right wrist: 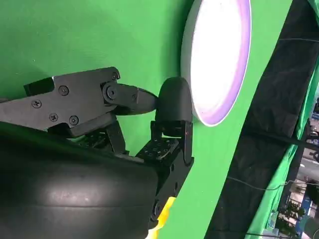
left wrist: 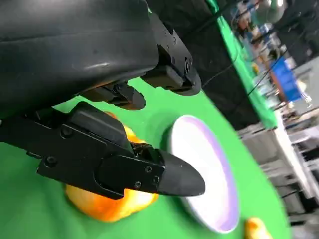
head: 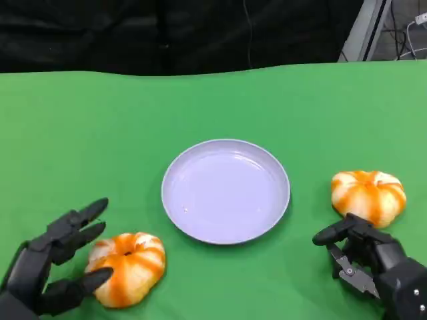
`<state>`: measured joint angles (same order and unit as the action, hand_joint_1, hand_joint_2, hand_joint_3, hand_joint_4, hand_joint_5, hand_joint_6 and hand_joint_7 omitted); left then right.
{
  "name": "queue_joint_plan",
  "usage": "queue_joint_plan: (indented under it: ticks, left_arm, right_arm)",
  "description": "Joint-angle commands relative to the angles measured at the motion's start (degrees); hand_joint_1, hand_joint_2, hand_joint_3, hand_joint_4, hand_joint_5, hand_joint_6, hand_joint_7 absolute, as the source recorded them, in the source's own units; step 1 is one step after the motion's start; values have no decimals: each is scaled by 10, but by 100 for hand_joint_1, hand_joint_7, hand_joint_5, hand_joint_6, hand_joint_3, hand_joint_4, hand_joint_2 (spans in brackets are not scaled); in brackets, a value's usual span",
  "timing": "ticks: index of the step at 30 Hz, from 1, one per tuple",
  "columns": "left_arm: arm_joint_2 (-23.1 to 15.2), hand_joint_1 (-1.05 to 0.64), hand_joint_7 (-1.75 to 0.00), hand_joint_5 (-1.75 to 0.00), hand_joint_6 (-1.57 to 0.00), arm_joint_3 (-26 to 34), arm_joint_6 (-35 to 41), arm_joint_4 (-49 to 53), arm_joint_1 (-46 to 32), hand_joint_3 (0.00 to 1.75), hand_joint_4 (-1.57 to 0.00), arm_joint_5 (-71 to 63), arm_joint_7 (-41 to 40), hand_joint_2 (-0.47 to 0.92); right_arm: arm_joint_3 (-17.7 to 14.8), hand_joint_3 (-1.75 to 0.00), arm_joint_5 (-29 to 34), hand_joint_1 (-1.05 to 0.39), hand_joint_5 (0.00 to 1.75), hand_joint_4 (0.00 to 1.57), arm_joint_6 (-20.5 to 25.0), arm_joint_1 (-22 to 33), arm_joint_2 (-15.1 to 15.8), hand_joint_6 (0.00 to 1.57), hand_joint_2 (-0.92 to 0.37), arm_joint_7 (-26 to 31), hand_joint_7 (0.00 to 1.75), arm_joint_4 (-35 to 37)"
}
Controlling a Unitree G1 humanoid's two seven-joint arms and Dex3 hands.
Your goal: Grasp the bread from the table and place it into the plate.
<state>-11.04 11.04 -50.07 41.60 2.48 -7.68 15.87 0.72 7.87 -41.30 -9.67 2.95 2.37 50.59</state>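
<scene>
Green table [head: 220, 100]; left hand [head: 57, 263] spread beside near bread [head: 127, 267]; right hand [head: 367, 257] closed; wrist view shows plate [right wrist: 219, 59] at a slant.

The desk [head: 80, 120] is covered in a bright green cloth that runs back to a dark backdrop. A pale lilac plate [head: 225, 191] sits on it near the middle, round and shallow. Two orange-and-white striped bread rolls lie on the cloth either side of the plate: the left bread [head: 128, 267] nearer the front edge, the right bread [head: 368, 195] level with the plate, both apart from its rim.
</scene>
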Motion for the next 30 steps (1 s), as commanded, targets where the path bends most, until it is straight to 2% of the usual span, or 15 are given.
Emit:
queue_joint_plan:
  ticks: [1,8,14,20,24,30]
  left_arm:
    - [-42,-99,0,0,-44,-30,18,-37,-10,15,-50,-82,-65,92]
    - [-59,-105,0,0,-44,-84,101,-98,-12,21,-46,-151,-112,92]
    - [-80,-105,0,-1,-40,-128,184,-142,-6,40,-40,-192,-108,92]
    - [-110,-105,0,0,-32,-188,291,-207,-4,57,-33,-243,-63,92]
    - [-126,-105,0,0,-29,-215,333,-227,-3,59,-29,-247,-32,92]
    - [-142,-105,-1,-2,-32,-239,360,-231,4,56,-33,-238,-6,92]
  right_arm:
    - [-4,-42,-3,-30,175,67,11,6,11,75,-92,1,117,11]
    - [-5,-42,-4,-30,175,67,4,4,11,74,-92,2,117,17]
    - [-5,-42,-4,-30,175,67,8,6,9,74,-92,2,118,12]
    - [-5,-41,-4,-30,175,66,6,6,8,74,-92,3,118,12]
    - [-4,-41,-3,-30,175,66,7,7,8,74,-92,3,118,8]
    - [-5,-42,-6,-29,175,66,6,8,9,73,-92,-1,119,8]
